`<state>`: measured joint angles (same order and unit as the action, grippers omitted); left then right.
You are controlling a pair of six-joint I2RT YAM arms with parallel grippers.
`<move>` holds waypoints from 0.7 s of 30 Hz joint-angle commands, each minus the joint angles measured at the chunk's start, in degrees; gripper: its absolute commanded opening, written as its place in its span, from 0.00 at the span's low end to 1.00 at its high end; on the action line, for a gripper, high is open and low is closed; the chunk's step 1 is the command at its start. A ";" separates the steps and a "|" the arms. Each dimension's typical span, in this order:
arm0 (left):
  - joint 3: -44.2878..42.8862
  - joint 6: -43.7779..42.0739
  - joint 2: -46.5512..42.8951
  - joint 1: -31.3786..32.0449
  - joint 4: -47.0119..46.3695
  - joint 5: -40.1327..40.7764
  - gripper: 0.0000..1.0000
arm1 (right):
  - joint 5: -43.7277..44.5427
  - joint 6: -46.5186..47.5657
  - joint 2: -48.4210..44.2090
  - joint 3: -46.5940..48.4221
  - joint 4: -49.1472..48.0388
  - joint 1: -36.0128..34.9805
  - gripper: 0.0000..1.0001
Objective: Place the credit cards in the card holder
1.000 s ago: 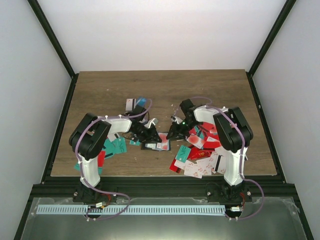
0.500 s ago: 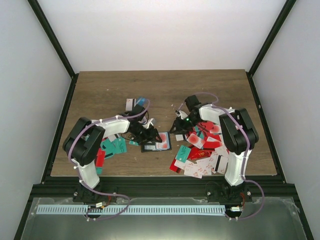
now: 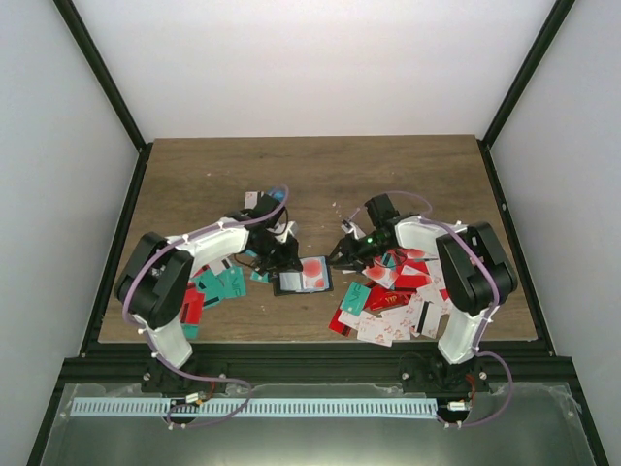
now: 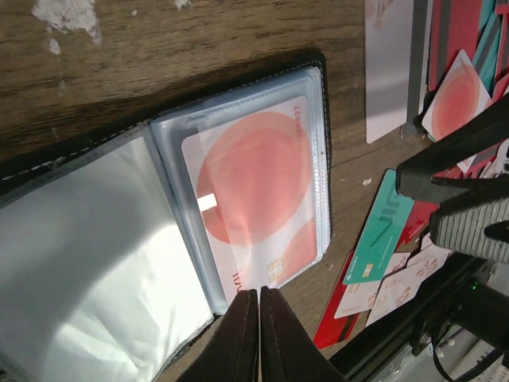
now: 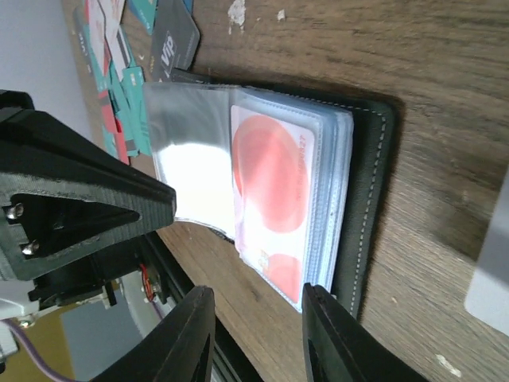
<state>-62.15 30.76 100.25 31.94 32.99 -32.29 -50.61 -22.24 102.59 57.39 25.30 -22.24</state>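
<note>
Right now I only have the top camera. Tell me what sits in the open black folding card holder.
Observer: A white card with a big red circle lies in a clear plastic sleeve of the black folding card holder.
Operator: Report the left fingers.
Observer: The left fingers are pressed together, tips at the chip end of that card.
Operator: Now the right ones.
Observer: The right fingers stand apart and grip nothing.
</note>
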 commanded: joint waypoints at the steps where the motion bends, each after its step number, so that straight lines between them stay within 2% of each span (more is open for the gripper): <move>1: -1.40 -0.01 1.82 0.67 -0.25 1.21 0.04 | -4.30 -3.22 -1.07 -1.42 -5.22 0.18 0.33; 10: -3.21 -0.18 6.73 1.70 -1.30 0.84 0.04 | -4.63 -2.99 1.19 -1.41 -5.62 0.11 0.33; 21: -3.17 -1.21 8.81 2.25 0.74 5.04 0.04 | -5.43 -2.40 4.47 0.12 -5.52 0.08 0.33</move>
<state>-64.58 30.65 108.01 34.02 32.60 -29.39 -54.72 -24.95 105.60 56.03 20.14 -22.24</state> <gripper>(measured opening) 0.039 0.334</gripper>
